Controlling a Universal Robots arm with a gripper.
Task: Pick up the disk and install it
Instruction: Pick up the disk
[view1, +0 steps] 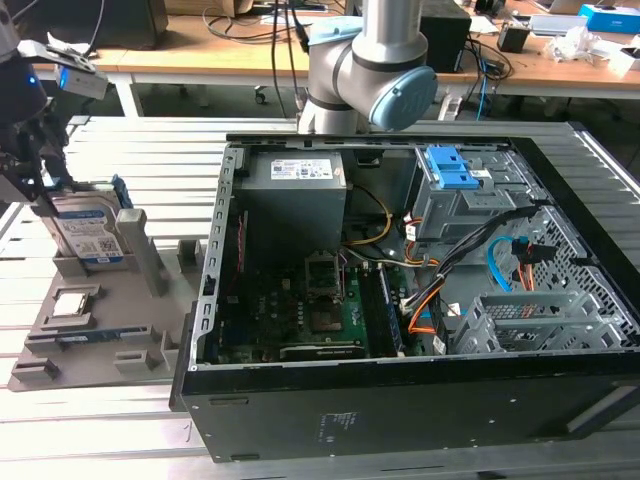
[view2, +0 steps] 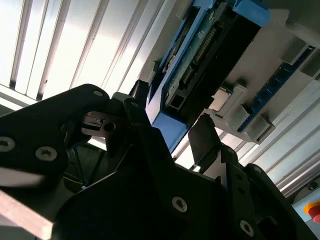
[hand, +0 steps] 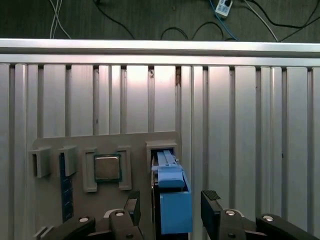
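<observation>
In the exterior view, the hand (view1: 45, 195) hung at the exterior view's left, just over the disk (view1: 90, 235). The disk stood upright on edge in a grey holder tray (view1: 150, 325) on the slatted metal desk (view1: 110, 140). A processor chip (view1: 72, 305) lay in the tray nearer the camera. The open computer case (view1: 400, 300) sat to the exterior view's right, with the robot arm (view1: 370, 70) behind it.

In the second wrist view, the hand (view2: 172, 125) was open, one black finger (view2: 137, 107) on each side of the disk's (view2: 210, 55) blue rail.

In the first wrist view, the hand (hand: 171, 210) straddled the disk (hand: 172, 175) with a gap at each finger (hand: 210, 205), gripping nothing. The processor chip (hand: 107, 167) sat in the pocket just beside the disk.
</observation>
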